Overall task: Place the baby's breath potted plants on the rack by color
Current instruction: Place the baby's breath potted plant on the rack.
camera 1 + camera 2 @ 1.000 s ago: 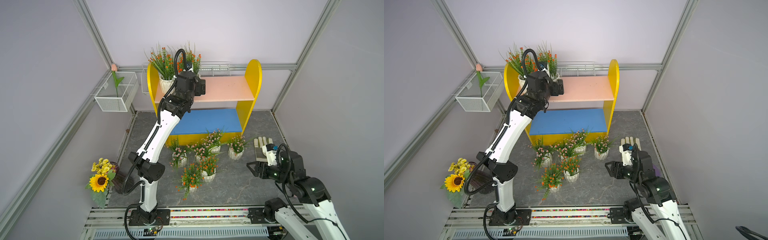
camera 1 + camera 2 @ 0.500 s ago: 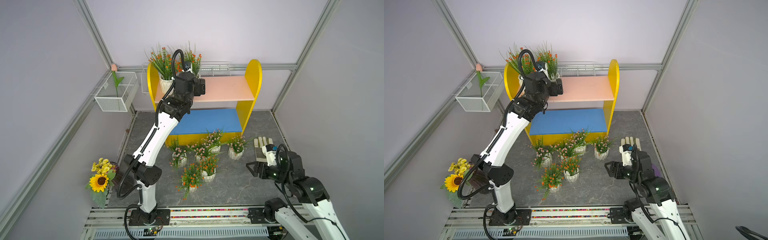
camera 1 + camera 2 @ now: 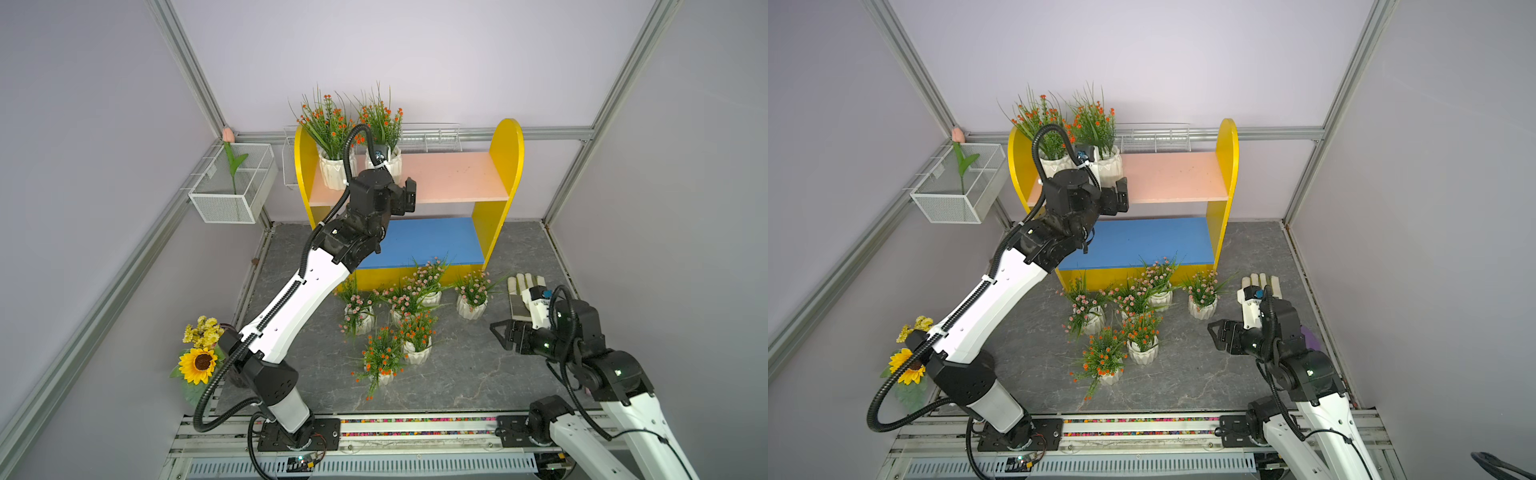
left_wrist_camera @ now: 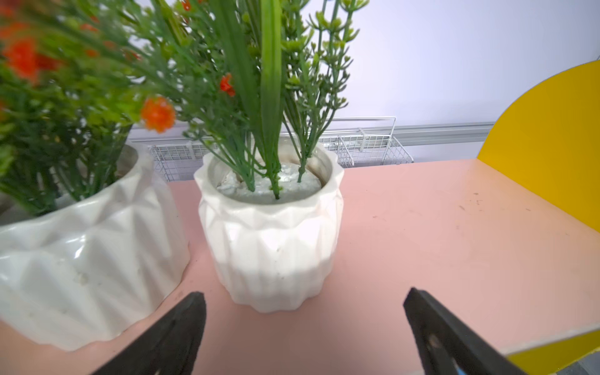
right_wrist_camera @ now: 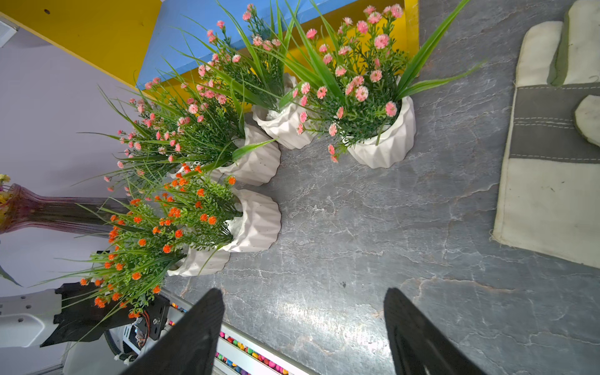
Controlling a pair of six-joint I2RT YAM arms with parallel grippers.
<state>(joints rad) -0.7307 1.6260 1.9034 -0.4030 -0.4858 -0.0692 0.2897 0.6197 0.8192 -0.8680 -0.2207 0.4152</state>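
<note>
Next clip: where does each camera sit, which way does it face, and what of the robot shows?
Both top views: high behind both arms, looking down past them at the two-level yellow wooden rack.
Left wrist: at the rack's salmon-pink upper board, facing white ribbed pots of orange blossoms; open left gripper shows.
Right wrist: over the grey floor, facing white pots of pink blossoms; open right gripper shows.
Shared: every view catches the rack.

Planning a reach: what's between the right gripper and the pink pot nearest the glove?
Just bare grey floor between right gripper and pink pot, in the right wrist view.
</note>
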